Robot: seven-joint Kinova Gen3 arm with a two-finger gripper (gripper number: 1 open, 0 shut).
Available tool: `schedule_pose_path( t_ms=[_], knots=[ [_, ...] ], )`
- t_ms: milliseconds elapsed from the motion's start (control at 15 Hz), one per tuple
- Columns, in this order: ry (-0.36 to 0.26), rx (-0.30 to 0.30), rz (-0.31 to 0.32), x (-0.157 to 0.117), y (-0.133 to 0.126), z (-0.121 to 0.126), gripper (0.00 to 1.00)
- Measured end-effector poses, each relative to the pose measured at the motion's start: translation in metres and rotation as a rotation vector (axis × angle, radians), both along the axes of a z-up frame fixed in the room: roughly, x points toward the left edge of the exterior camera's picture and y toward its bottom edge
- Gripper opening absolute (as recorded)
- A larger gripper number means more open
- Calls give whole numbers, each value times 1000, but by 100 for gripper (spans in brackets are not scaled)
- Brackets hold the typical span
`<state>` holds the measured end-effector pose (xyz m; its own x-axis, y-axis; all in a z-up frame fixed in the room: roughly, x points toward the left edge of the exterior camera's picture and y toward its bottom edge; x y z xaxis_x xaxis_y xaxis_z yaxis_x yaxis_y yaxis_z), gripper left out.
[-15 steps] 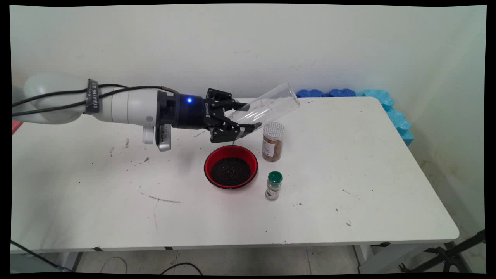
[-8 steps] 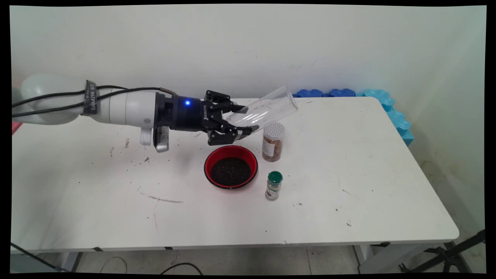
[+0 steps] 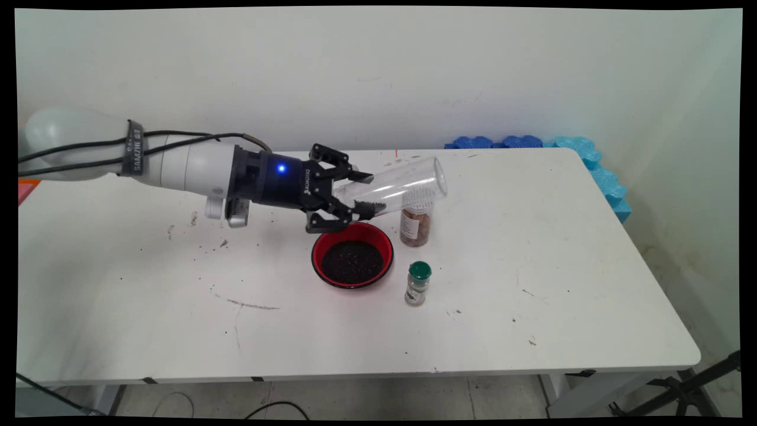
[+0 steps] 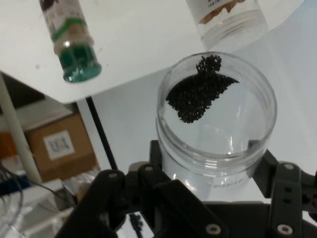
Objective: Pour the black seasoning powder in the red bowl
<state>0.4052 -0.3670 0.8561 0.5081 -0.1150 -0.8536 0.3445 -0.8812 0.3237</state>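
My gripper [image 3: 364,192] is shut on a clear plastic jar [image 3: 408,180], held almost level just above the far rim of a red bowl [image 3: 319,245] full of black grains [image 3: 352,260]. A small heap of black grains [image 4: 198,94] lies inside the jar [image 4: 218,124] near my fingers. In the hand view the gripper [image 4: 213,168] clasps the jar's lower end. Just right of the bowl stands a jar of brown contents [image 3: 416,228], partly behind the clear jar's base. A green-capped shaker [image 3: 418,284] stands nearer, at the bowl's right. Both also show in the hand view, the shaker [image 4: 72,39] and the brown jar [image 4: 228,17].
Blue foam pieces [image 3: 520,142] line the table's back right corner and right edge [image 3: 609,183]. Dark specks and scuffs [image 3: 225,242] mark the white table [image 3: 532,266] to the left of the bowl. An orange-red object [image 3: 26,189] shows at the far left edge.
The jar's far end has dropped from tilted up to almost level, and the hand has shifted a little left and lower. Black grains now show inside the jar by the fingers.
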Motion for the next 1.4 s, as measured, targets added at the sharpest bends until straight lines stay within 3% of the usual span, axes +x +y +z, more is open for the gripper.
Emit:
schedule_pose_path(
  t_ms=[667, 1400],
  knots=[
    [-248, -264, -153, 5, -12, 27, 0],
    [-510, -592, -431, 8, -18, 77, 0]
  ],
)
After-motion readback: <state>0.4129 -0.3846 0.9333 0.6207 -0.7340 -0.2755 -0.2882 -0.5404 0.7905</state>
